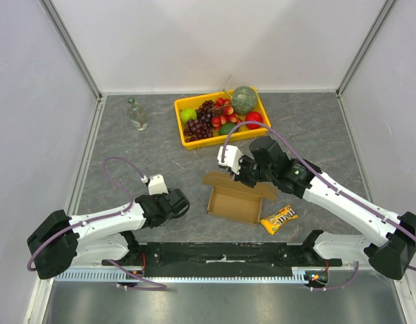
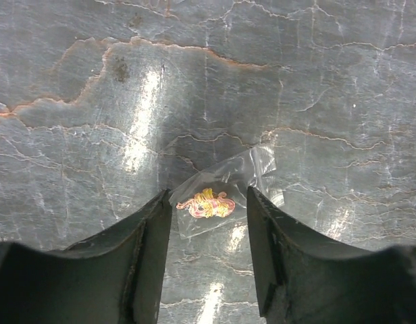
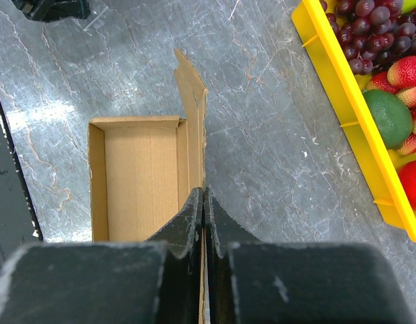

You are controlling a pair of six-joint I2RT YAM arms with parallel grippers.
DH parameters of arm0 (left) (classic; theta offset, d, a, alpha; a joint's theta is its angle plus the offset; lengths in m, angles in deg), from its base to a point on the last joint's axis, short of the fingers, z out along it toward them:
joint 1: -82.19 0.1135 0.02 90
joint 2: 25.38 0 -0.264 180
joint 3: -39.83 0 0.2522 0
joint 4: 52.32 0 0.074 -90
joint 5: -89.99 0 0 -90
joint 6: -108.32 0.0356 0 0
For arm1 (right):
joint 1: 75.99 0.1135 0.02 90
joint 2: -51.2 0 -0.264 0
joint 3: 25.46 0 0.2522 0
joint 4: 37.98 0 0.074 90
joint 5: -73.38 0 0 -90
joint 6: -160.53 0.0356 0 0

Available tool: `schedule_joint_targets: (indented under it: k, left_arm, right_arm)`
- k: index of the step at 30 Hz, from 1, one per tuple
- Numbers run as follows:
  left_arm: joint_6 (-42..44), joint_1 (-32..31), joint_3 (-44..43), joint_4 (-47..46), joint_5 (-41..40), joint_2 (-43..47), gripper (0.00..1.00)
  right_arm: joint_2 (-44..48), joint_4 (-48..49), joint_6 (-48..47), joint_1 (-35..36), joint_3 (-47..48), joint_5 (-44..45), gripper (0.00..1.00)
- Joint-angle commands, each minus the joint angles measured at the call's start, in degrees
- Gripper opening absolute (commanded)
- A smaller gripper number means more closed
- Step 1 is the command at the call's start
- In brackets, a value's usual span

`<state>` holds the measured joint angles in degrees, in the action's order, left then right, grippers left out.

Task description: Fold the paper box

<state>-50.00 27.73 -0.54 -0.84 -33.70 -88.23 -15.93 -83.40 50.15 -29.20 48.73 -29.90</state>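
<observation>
**A:** Where is the right gripper (image 3: 203, 197) on the work?

**B:** Its two fingers are pressed together on the thin upright long wall of the paper box (image 3: 137, 182). The cardboard edge runs straight into the seam between them. The open hollow of the box lies just left of the fingers, with its bottom flat on the table (image 3: 262, 148).

**A:** What edges lie ahead of it?

**B:** Ahead of the tips the same wall runs on into a ragged flap that sticks out past the box's end. The short end wall crosses to the left there.

**A:** Is there room to the sides?

**B:** To the right of the fingers is bare table, then the rim of the yellow tray (image 3: 338, 84), well apart. Behind the gripper and to its left, a candy packet (image 1: 279, 219) lies just beside the box's corner.

**A:** What is the arm's pose?

**B:** It reaches slantwise from its base to the box's far long side, with the wrist bent down.

**A:** And the left gripper (image 2: 209, 202)?

**B:** It is about half open and holds nothing. A small clear bag (image 2: 238, 172) with something yellow and pink inside lies on the table between the tips and just ahead of them. I cannot tell whether they touch it. There is bare table ahead and to both sides. That arm lies low with its elbow bent, and the box is well apart to its right.
</observation>
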Motion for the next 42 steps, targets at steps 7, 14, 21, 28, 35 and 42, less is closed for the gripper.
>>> schedule_joint_targets:
  k: [7, 14, 21, 28, 35, 42]
  left_arm:
    - [-0.59, 0.05, 1.21, -3.88, 1.88, -1.05, 0.39]
    - [-0.15, -0.04, 1.30, -4.05, 1.70, 0.18, 0.32]
    - [1.87, -0.04, -0.37, -2.56, 1.17, 4.92, 0.30]
    - [5.38, -0.04, -2.57, -0.89, 2.05, 10.20, 0.29]
    - [7.58, -0.03, -3.10, 0.43, 2.14, 14.69, 0.27]
    - [3.11, -0.04, -2.57, 2.36, 1.09, 8.45, 0.42]
  right_arm:
    - [1.22, 2.22, 0.69, 0.15, -0.39, -0.70, 0.05]
    - [0.95, 2.57, 0.96, 0.24, -0.31, -0.79, 0.05]
    - [0.60, 2.48, 1.05, 0.24, -0.48, -0.78, 0.04]
    - [0.34, 2.74, 1.13, 0.15, -0.92, -0.52, 0.04]
    - [0.16, 3.01, 1.22, 0.24, -1.10, -0.61, 0.04]
    - [0.16, 3.09, 1.57, 0.06, -1.10, -0.87, 0.03]
